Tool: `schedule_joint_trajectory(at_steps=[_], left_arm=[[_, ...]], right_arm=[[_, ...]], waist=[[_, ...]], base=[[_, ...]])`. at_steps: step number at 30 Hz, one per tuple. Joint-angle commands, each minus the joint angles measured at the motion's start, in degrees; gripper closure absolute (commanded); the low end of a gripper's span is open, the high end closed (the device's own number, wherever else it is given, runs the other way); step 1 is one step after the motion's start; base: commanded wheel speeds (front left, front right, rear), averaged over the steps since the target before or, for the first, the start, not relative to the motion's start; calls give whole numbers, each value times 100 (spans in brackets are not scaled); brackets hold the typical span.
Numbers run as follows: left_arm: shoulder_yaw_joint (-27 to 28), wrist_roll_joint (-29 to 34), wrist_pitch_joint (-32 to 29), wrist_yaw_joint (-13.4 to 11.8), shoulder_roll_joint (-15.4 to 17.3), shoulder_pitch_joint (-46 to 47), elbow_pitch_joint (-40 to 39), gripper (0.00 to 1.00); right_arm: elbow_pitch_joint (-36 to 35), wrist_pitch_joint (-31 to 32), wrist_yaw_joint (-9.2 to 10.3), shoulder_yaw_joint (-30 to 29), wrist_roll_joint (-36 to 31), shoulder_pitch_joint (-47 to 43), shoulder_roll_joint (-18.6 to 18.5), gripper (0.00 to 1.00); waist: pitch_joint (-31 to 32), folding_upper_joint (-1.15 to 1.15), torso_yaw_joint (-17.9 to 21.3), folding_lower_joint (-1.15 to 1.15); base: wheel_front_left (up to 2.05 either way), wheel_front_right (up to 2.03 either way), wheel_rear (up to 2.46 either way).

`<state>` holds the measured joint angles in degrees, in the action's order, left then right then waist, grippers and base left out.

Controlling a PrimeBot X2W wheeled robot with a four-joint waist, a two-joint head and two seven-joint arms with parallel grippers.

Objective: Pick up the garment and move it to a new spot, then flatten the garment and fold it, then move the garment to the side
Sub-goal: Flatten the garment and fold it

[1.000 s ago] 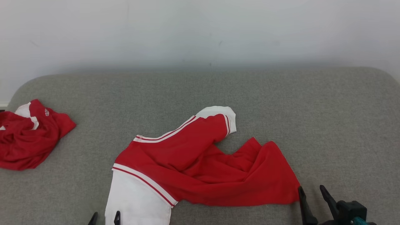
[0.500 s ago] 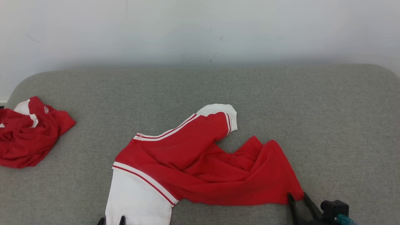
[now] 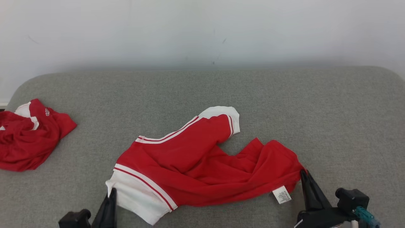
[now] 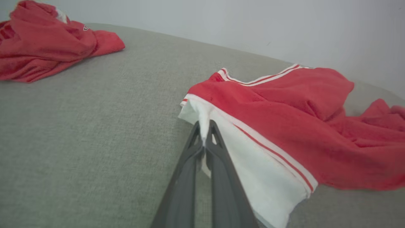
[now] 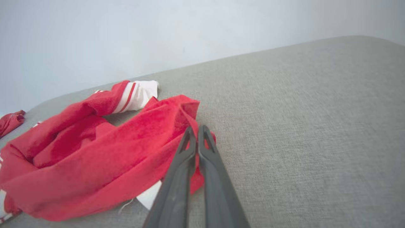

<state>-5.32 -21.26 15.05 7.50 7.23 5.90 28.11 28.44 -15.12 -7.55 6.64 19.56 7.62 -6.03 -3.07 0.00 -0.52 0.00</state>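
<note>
Head view: red-and-white garment (image 3: 196,164) crumpled across lower centre of grey cushion (image 3: 202,91). Left gripper (image 3: 112,192) at lower left, pinching its white edge. Right gripper (image 3: 304,173) at lower right, clamped on red hem beside label (image 3: 282,194). Red heap (image 3: 28,139) at far left.
Left wrist view: fingers pressed together on white cloth, centre.
Right wrist view: fingers closed on red hem, lower centre.

Bare room: grey upholstered cushion (image 3: 332,120), white wall (image 3: 202,31)
</note>
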Motion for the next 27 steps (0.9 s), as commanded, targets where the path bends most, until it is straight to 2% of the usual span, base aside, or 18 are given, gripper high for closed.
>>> schedule_joint_trajectory(at_steps=[1, 6, 11, 19, 27], left_arm=[[24, 9, 19, -6, -15, -6, -162, 100], [-6, -27, 19, -6, 179, 402, -930, 100], [-435, -147, -55, -6, 698, 1436, -1175, 100], [-1132, -447, -771, -5, 1552, 4288, -1173, 100], [-1664, -704, -1116, -5, 1845, 7442, -367, 100]], right_arm=[[-127, -4, 13, 0, 11, -37, -20, 100], [-714, -4, 13, 172, 172, 320, -98, 100], [-696, -4, 13, 395, 419, 1151, -248, 100], [-141, 69, 13, 514, 1024, 3504, -490, 100], [367, 438, 13, 580, 1426, 6189, -708, 100]], waist=[[-19, 0, 33, 0], [-79, 0, 169, 0], [-317, 0, 294, 0], [-1466, 0, 481, 0], [-2685, 0, 615, 0]], base=[[0, 0, 0], [0, 0, 0], [0, 0, 0], [0, 0, 0], [0, 0, 0]])
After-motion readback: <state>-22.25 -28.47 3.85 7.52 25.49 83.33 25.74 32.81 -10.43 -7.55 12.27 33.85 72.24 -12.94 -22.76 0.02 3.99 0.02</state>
